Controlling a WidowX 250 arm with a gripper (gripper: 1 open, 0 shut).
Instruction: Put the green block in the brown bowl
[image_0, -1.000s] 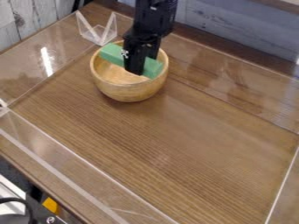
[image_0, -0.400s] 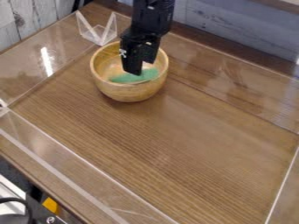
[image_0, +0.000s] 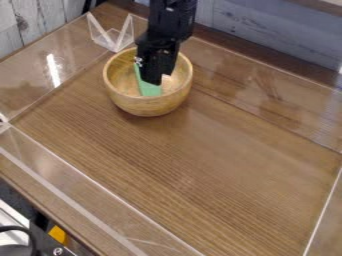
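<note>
Green block (image_0: 150, 86) lay inside brown bowl (image_0: 148, 84), leaning on its wall. Tool (image_0: 155, 72) just above block, fingers parted, gripping nothing. Risk: snagging block on withdrawal, tipping bowl across counter (image_0: 201, 170).

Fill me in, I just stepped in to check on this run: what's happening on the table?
A single black robot arm reaches down into the brown bowl on the wooden table. The green block lies inside the bowl, leaning against its inner wall. The gripper hangs right above the block; the view does not show whether its jaws are open. The block looks delivered, with the arm not yet withdrawn.
</note>
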